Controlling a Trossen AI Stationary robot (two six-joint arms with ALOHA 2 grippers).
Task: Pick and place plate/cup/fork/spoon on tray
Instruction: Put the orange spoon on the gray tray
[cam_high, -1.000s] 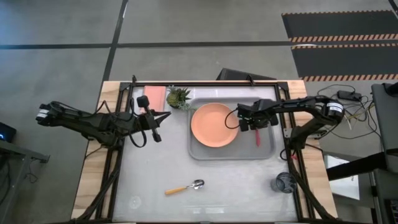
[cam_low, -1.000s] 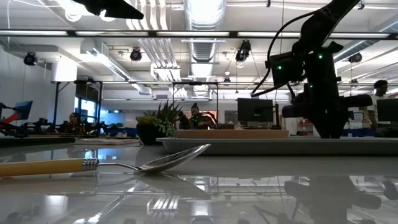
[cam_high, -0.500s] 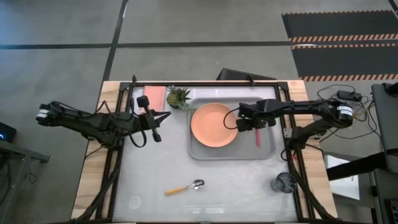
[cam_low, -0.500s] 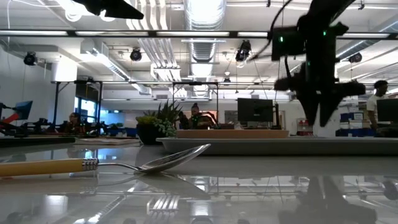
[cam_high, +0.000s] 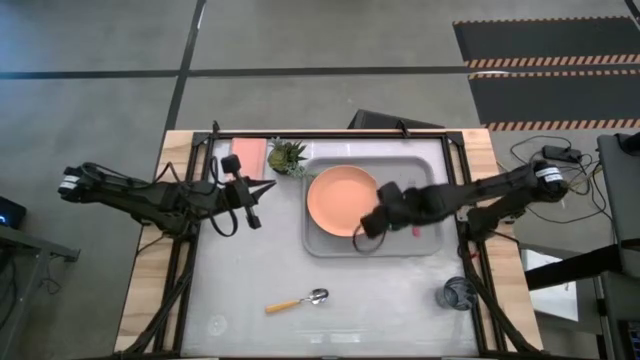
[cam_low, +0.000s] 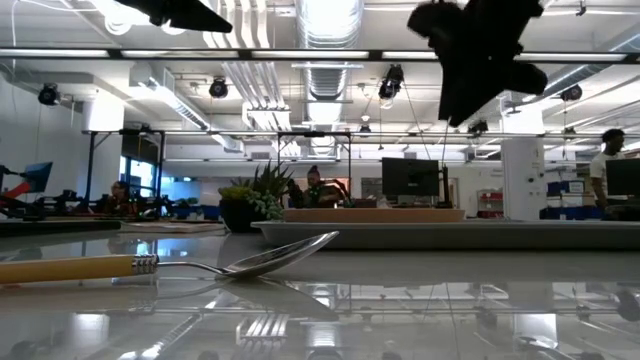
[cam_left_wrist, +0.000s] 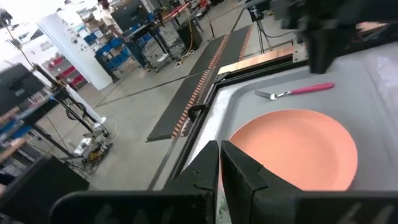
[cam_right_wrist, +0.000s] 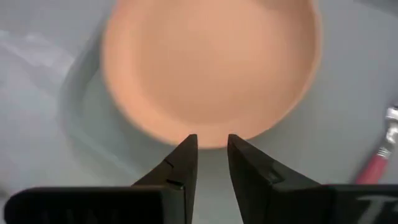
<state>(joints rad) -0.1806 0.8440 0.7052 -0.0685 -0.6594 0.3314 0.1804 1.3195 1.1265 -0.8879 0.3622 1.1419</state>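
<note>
The salmon-orange plate (cam_high: 338, 198) lies flat in the light grey tray (cam_high: 322, 242); it also shows in the right wrist view (cam_right_wrist: 205, 62). The pink-red-handled fork (cam_left_wrist: 298, 91) lies on the tray floor to the plate's right, partly under my right arm in the high view (cam_high: 413, 230). The orange-handled spoon (cam_high: 297, 300) lies on the table near the front. The dark cup (cam_high: 458, 295) stands at the near right. My right gripper (cam_right_wrist: 211, 146) hangs above the plate's near right rim, slightly open and empty. My left gripper (cam_left_wrist: 220, 155) (cam_high: 251, 212) is shut and empty, left of the tray.
A small potted plant (cam_high: 287, 155) and a pink rectangular pad (cam_high: 248, 152) sit at the far edge, left of the tray. In the low view the spoon (cam_low: 170, 264) lies close in front, with the tray's rim (cam_low: 450, 232) behind it.
My right gripper has risen from above the fork on the tray's right part and swung toward the table's left and near edges, ending over the plate's near right rim. The fork stays flat on the tray.
</note>
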